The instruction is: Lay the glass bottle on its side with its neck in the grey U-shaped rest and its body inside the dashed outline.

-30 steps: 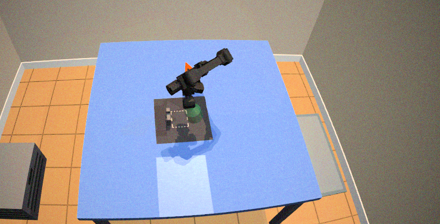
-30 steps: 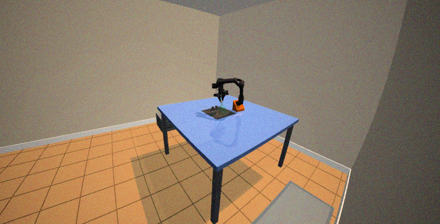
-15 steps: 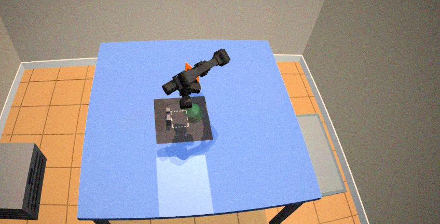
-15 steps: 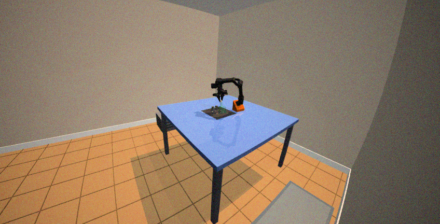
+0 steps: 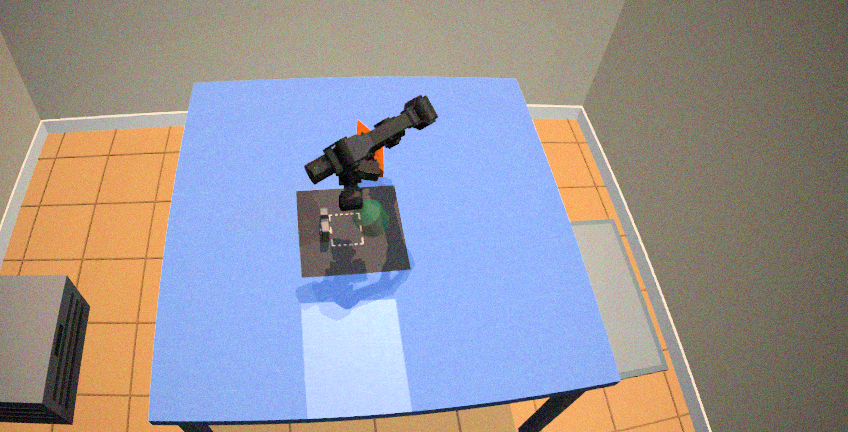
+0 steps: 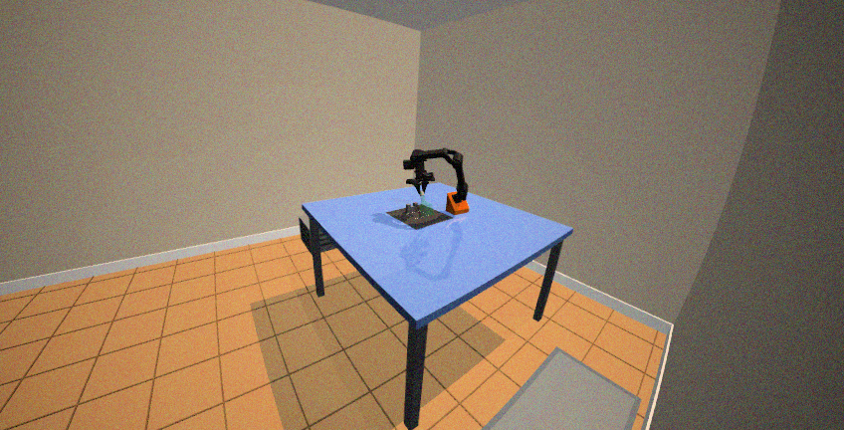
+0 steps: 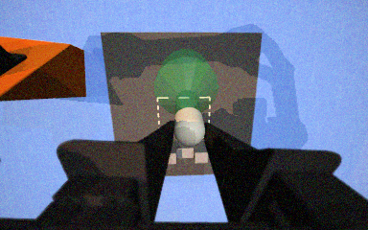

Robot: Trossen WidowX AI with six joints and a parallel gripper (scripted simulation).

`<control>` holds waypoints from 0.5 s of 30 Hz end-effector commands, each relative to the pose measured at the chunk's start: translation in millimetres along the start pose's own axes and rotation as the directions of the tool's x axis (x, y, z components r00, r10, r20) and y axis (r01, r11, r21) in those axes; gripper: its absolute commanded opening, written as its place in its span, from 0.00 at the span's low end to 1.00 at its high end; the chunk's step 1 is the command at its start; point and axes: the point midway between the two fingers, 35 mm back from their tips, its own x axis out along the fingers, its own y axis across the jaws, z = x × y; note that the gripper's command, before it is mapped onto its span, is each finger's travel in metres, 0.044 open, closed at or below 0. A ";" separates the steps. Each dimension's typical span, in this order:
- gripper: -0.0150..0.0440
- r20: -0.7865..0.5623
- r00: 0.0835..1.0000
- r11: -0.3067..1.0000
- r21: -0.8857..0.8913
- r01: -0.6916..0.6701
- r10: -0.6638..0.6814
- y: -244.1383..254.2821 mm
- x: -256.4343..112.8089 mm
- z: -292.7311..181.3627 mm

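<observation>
- Our black metal tool (image 5: pixel 351 200) (image 6: pixel 421 191) (image 7: pixel 189 126) clamps the green glass bottle (image 5: pixel 373 217) (image 6: pixel 425 208) (image 7: pixel 186 77) by its neck.
- We see its long axis leaning neck-first toward the grey U-shaped rest (image 5: pixel 324 229) (image 6: pixel 408 209) (image 7: pixel 186 153).

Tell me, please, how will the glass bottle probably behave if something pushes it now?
The green glass bottle looks rigid, so it should not bend. It leans, with its neck between the gripper's fingers, so a push might swivel it. Its round body would probably roll if released.
</observation>
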 end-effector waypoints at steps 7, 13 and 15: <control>0.45 0.002 1.000 1.000 0.002 0.000 0.000 -1.9 -0.4 -17.5; 0.45 0.009 1.000 1.000 0.010 0.000 -0.001 -2.5 0.1 -25.7; 0.45 0.011 1.000 1.000 0.013 0.000 0.000 -2.7 0.4 -28.4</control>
